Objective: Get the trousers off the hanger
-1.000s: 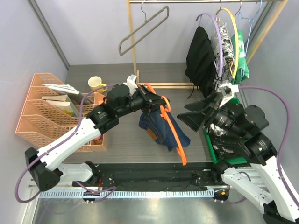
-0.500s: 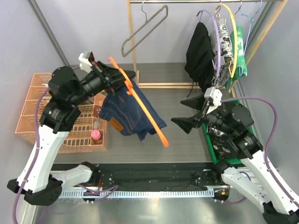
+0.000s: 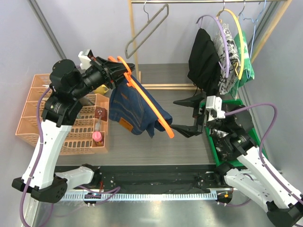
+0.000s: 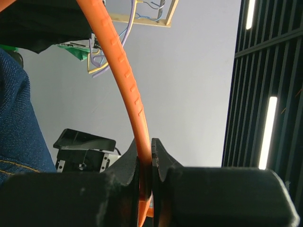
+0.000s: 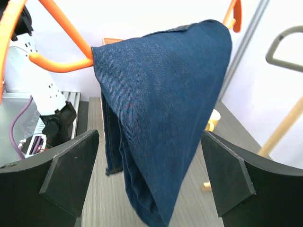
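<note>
Left gripper (image 4: 147,156) held high, pinching orange hanger (image 3: 150,108) — denim trousers (image 3: 135,111) draped; right gripper (image 3: 190,116) spread, apparently just short.

Top external view: taken from above and behind the arm bases, angled down over the whole table (image 3: 142,144) to the clothes rack (image 3: 135,42) at the far wall. Left wrist view: set close, tilted upward past the left gripper (image 4: 145,158) along the orange hanger (image 4: 124,80). Right wrist view: set close, roughly level, faced at the navy denim trousers (image 5: 161,113), framed by the right gripper (image 5: 149,142). Hanger and denim are shared by all three views.
</note>
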You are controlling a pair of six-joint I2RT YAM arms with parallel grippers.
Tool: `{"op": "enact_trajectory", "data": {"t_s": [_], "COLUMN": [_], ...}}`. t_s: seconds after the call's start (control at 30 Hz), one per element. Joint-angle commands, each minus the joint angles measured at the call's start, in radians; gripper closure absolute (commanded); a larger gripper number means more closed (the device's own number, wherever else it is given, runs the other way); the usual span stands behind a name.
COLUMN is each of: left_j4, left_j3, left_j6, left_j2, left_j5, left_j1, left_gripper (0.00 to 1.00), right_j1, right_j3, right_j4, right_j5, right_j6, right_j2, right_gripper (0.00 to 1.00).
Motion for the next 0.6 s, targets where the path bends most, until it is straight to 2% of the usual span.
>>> {"op": "enact_trajectory", "data": {"t_s": [0.0, 0.13, 0.37, 0.47, 0.57], "left_j4": [0.095, 0.118, 0.127, 0.130, 0.132], "left_j3": [0.068, 0.051, 0.042, 0.036, 0.030], "left_j6": [-0.046, -0.060, -0.065, -0.066, -0.066], "left_j2": [-0.010, -0.008, -0.016, -0.022, -0.025], "left_j5": [0.024, 0.030, 0.033, 0.039, 0.038], "left_j1": [0.008, 0.008, 0.014, 0.016, 0.017], "left_gripper": [1.00, 1.00, 1.00, 1.00, 1.00], "right_j1": [0.029, 0.067, 0.141, 0.159, 0.175], "right_j3": [0.020, 0.074, 0.106, 0.111, 0.109], "right_j4": [0.190, 0.195, 0.190, 0.187, 0.190], "right_j5": [-0.019, -0.033, 0.034, 0.044, 0.068], "right_j6": [0.021, 0.020, -0.011, -0.012, -0.011], "right_j2": [0.035, 0.109, 0.161, 0.172, 0.177], "right_gripper": [0.06, 0.08, 0.21, 0.22, 0.18]}}
